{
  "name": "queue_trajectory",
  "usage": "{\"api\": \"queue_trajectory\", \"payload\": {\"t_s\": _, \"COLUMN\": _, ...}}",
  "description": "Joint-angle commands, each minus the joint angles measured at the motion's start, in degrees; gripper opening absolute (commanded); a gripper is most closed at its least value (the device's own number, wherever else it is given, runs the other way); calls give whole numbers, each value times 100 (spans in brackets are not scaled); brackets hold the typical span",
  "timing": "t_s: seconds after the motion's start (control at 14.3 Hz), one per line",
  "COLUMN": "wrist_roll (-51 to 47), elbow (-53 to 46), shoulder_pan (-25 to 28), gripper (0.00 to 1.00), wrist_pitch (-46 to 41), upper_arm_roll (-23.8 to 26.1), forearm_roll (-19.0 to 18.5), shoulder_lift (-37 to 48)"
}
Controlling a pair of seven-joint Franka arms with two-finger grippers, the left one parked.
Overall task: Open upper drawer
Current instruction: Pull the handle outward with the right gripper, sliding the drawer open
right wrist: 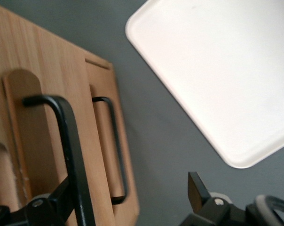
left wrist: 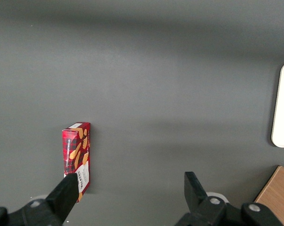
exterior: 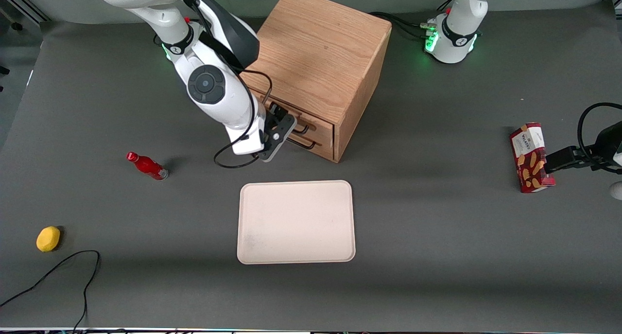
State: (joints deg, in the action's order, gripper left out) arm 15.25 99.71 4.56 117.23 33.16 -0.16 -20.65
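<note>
One light oak cube cabinet (exterior: 320, 57) stood near the table's (exterior: 437, 275) edge farthest from the front camera, with two drawers. The shallow upper drawer (exterior: 311, 122), shut, carried a thin black bar handle (right wrist: 69, 141); the lower drawer (right wrist: 106, 141) had its own. The black two-finger end effector (exterior: 284, 125) was in front of the upper drawer, its fingers spread wide, one finger (right wrist: 62, 200) beside that handle, grasping nothing. One cream rectangular tray (exterior: 296, 222), one red bottle (exterior: 147, 166), one yellow round object (exterior: 48, 238) and one red snack box (exterior: 530, 157), its lettering unreadable, lay on the table.
</note>
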Motion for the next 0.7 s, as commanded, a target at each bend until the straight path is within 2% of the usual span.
{"api": "queue_trajectory", "payload": {"t_s": 0.0, "wrist_roll": 425, "elbow": -241, "shoulder_pan": -8, "gripper": 100, "wrist_pitch": 81, "upper_arm_roll": -300, "forearm_roll": -116, "shoulder_lift": -220}}
{"api": "queue_trajectory", "payload": {"t_s": 0.63, "wrist_roll": 672, "elbow": -1268, "shoulder_pan": -8, "gripper": 100, "wrist_pitch": 90, "upper_arm_roll": -1091, "forearm_roll": -63, "shoulder_lift": -808}}
